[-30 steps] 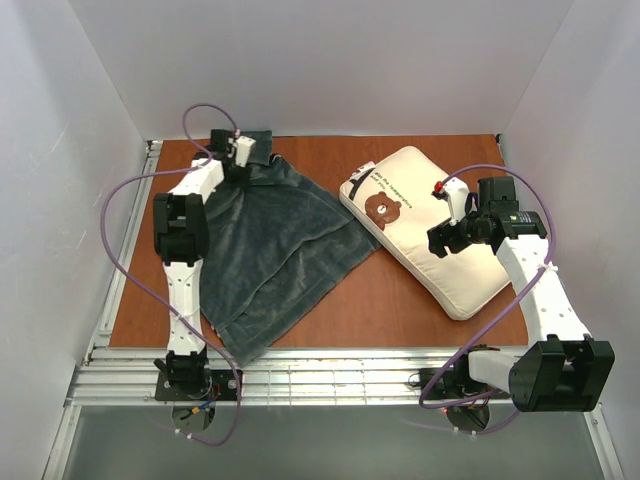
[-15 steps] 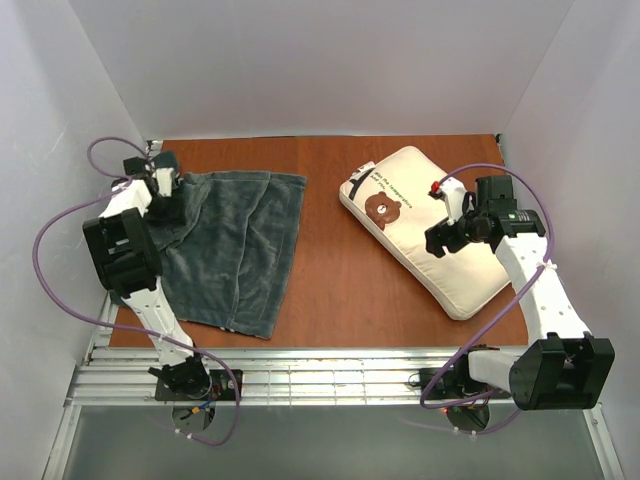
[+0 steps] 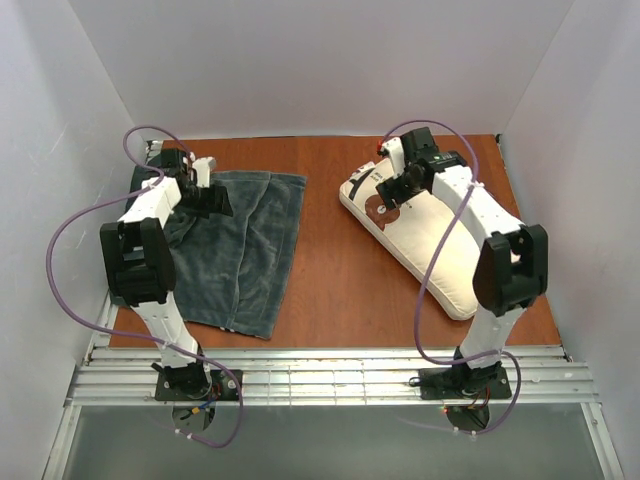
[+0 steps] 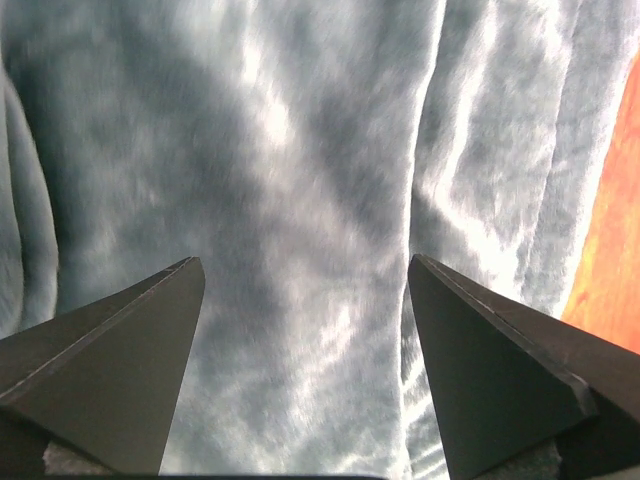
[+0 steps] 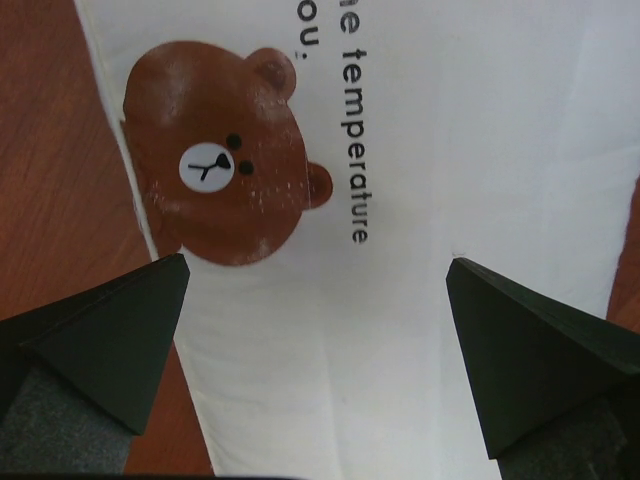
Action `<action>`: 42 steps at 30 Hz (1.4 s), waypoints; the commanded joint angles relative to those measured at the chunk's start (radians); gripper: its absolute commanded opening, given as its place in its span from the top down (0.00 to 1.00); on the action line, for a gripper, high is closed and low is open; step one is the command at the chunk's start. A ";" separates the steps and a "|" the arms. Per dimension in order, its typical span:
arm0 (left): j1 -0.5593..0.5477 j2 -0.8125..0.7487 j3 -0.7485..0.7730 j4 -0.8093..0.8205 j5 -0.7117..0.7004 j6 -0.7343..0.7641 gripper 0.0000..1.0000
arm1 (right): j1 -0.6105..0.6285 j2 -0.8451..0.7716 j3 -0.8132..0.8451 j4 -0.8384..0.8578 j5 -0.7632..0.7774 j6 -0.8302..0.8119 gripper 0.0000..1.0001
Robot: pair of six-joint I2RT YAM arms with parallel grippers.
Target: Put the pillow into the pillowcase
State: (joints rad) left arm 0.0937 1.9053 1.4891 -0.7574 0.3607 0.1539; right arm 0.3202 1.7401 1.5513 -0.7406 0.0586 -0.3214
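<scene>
The dark grey-teal pillowcase [image 3: 240,255] lies flat with a few lengthwise folds on the left half of the table. My left gripper [image 3: 212,196] hovers over its far left part, open; in the left wrist view the plush pillowcase [image 4: 300,150] fills the frame beneath the open left gripper [image 4: 305,262], nothing pinched. The cream pillow [image 3: 445,255] lies diagonally on the right. My right gripper [image 3: 388,190] hangs open above its far end by the bear face [image 5: 222,150]. The pillow [image 5: 420,330] spans the gap of the right gripper [image 5: 318,262], whose fingers hover above it without gripping.
A bare strip of brown table [image 3: 330,270] separates pillowcase and pillow. White walls close in the left, back and right. A metal rail [image 3: 330,375] runs along the near edge. Purple cables [image 3: 70,260] loop beside each arm.
My left gripper opened and let go of the pillowcase, which now lies flat further left. The right arm swung from the pillow's right side to above its bear-face end.
</scene>
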 commanded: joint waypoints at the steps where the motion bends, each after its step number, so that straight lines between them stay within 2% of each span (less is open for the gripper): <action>1: 0.012 -0.130 -0.046 0.018 0.057 -0.051 0.21 | 0.010 0.110 0.088 -0.036 0.092 0.094 0.01; 6: 0.012 -0.193 -0.104 0.038 0.043 -0.050 0.21 | 0.010 0.304 0.107 -0.037 0.026 0.071 0.01; 7: 0.012 -0.209 -0.125 0.053 0.043 -0.050 0.21 | 0.011 0.335 0.093 -0.040 0.000 0.058 0.04; 8: 0.012 -0.213 -0.130 0.055 0.047 -0.053 0.21 | 0.011 0.387 0.087 -0.042 -0.067 0.004 0.10; 9: 0.014 -0.216 -0.132 0.059 0.050 -0.056 0.21 | 0.013 0.410 0.079 -0.054 -0.112 -0.023 0.19; 10: 0.014 -0.225 -0.138 0.062 0.056 -0.059 0.21 | 0.013 0.430 0.067 -0.062 -0.140 -0.053 0.39; 12: 0.014 -0.230 -0.147 0.064 0.064 -0.068 0.21 | 0.025 0.443 0.021 -0.086 -0.224 -0.160 0.52; 13: 0.012 -0.236 -0.148 0.064 0.066 -0.070 0.21 | 0.045 0.431 -0.005 -0.088 -0.247 -0.198 0.71; 15: 0.012 -0.239 -0.155 0.064 0.078 -0.073 0.22 | 0.069 0.369 -0.094 -0.082 -0.257 -0.304 0.97; 18: 0.012 -0.247 -0.170 0.075 0.109 -0.076 0.22 | 0.129 0.279 -0.218 -0.075 -0.241 -0.462 0.99; 21: 0.011 -0.244 -0.193 0.082 0.148 -0.077 0.22 | 0.184 0.159 -0.344 0.000 -0.151 -0.548 0.99; 23: 0.005 -0.242 -0.208 0.093 0.139 -0.083 0.21 | 0.197 0.084 -0.367 0.020 -0.117 -0.602 0.99; 28: -0.080 -0.253 -0.270 0.194 -0.084 -0.099 0.21 | 0.209 -0.066 -0.350 0.007 -0.138 -0.614 0.99; 34: -0.196 -0.152 -0.233 0.237 -0.330 -0.091 0.29 | 0.226 -0.152 -0.312 -0.049 -0.262 -0.524 0.99; 42: -0.226 0.004 -0.141 0.256 -0.468 -0.065 0.41 | 0.249 -0.205 -0.303 -0.092 -0.399 -0.469 0.99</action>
State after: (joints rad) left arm -0.1314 1.8881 1.2949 -0.5224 0.0048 0.0761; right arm 0.5449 1.5940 1.2194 -0.8028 -0.2272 -0.8265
